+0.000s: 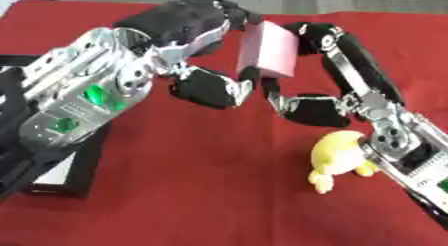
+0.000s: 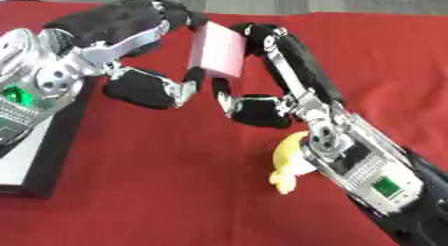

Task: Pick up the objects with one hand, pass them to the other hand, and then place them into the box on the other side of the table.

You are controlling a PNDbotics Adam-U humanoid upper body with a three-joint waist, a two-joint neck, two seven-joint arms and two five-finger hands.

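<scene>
My left hand [image 1: 197, 50] and right hand [image 1: 319, 75] meet, fingers curled round the pink block [image 1: 269, 49] between them.

A pink block [image 1: 267, 49] — thick, cube-shaped, with a pale face — stands on edge above the red table, tilted slightly, caught between both hands' fingers. A yellow toy [image 1: 339, 157], rounded with small stubby feet, lies on the cloth nearer the camera, partly hidden. The box [image 1: 66, 172] — black-walled, white inside — sits at the left edge.
</scene>
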